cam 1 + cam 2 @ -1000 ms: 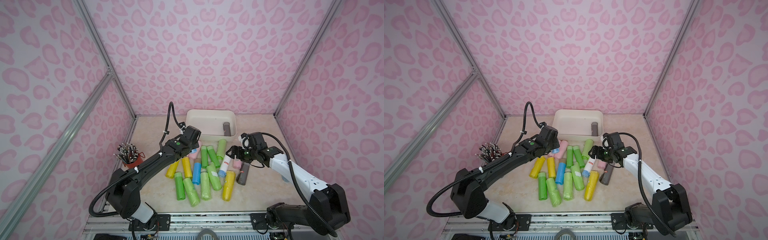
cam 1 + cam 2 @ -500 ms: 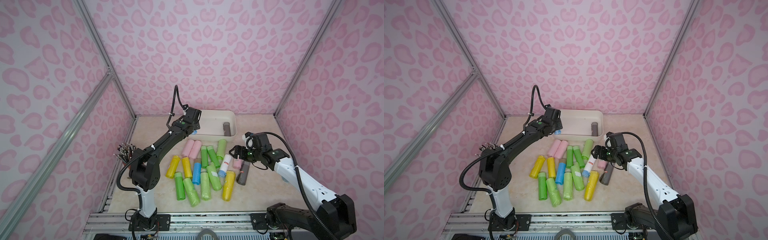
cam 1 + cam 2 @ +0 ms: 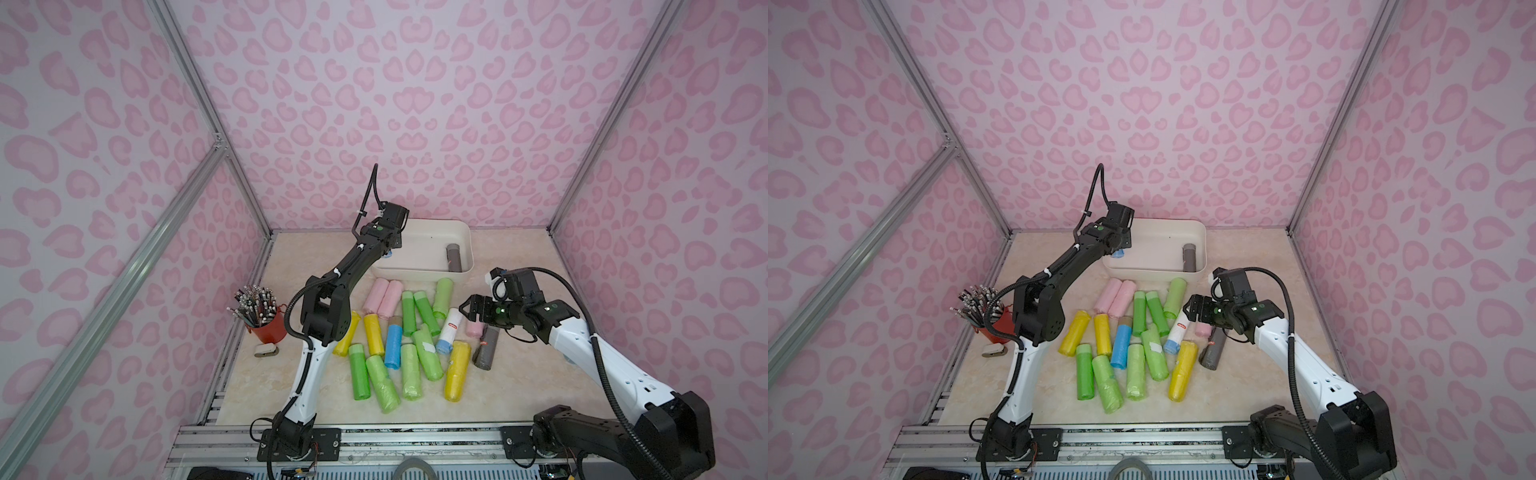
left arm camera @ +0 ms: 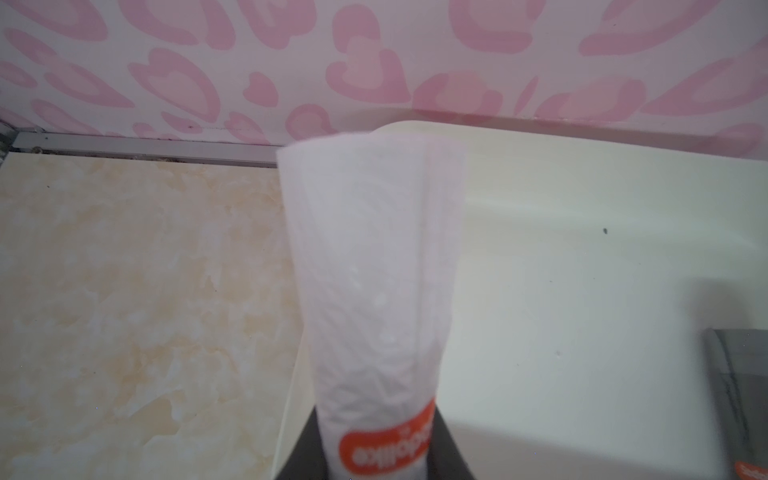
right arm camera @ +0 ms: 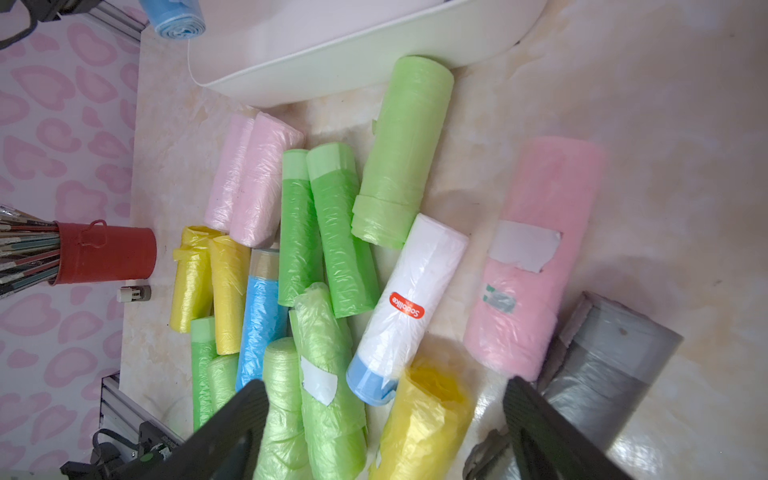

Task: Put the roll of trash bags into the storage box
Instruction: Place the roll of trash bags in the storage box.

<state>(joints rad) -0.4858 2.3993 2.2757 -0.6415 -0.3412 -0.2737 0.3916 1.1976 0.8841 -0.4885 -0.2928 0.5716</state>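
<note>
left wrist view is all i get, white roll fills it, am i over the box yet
Observer: Yes. The left gripper holds the white roll above the storage box, at its left end, close to the rim.
Operator: grey thing at my edge, what is it
Observer: A grey roll, the only one in the box, lying along its right wall.
Operator: where's the other arm
Observer: The right gripper hangs open above the pile of rolls, holding nothing.

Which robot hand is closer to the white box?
Left. The left gripper holds a roll over the storage box's edge; the right gripper is outside it, above the loose rolls.
</note>
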